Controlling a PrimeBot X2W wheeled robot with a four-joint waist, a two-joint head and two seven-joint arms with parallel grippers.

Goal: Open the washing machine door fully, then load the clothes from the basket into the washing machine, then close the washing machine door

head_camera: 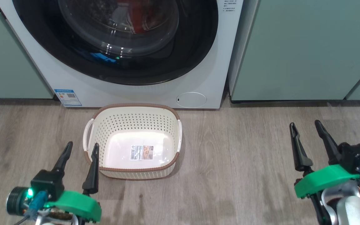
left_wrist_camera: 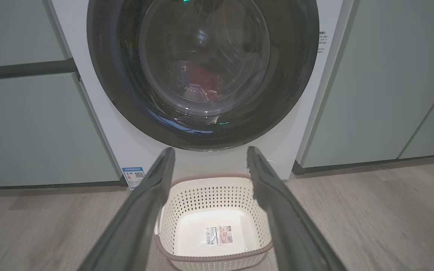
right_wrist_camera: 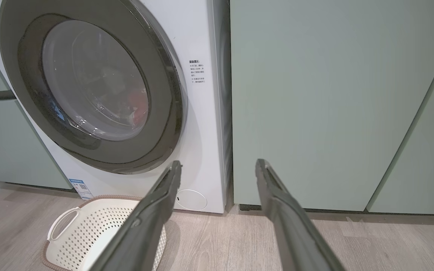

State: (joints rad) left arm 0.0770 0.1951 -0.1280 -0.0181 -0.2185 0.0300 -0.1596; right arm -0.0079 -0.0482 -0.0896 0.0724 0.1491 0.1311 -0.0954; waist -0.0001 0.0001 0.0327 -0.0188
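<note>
Left claw (head_camera: pixel 83 144) & right claw (head_camera: pixel 304 123): both spread wide, nothing pinched. They are held well above the floor (head_camera: pixel 230 175), left just beside the basket (head_camera: pixel 136 106), right well apart from it.

Step in hand, as I judge it: tail end of the job. The basket sits on the floor close in front of the washing machine (head_camera: pixel 120 92) w/ a bare bottom, just its paper label (head_camera: pixel 141 152). The clothes (head_camera: pixel 139 15) are a red patch behind the glass, i.e. inside the drum. The washing machine door (head_camera: pixel 192 56) looks shut against the front.

Next move, prob.: no grasp needed. If the latch is in doubt, a flat push on the black rim, on the side away from the hinge, w/ one claw. Can't tell which side the hinge is on. Otherwise stay back.

Views compared:
- Head view: both claws at once, the whole basket, blue sticker (head_camera: pixel 68 97) & round hatch (head_camera: pixel 192 100). It crops the door's top.
- Left wrist view: left claw (left_wrist_camera: pixel 210 150) frames the basket, and most of the door's circle sits square-on, red clothes (left_wrist_camera: pixel 202 81) dim at centre.
- Right wrist view: right claw (right_wrist_camera: pixel 219 162) aims at the seam between machine & green cabinet (right_wrist_camera: pixel 315 105). The door is oblique here, rim lying flush w/ no gap I can make out, the best check on closure.
</note>
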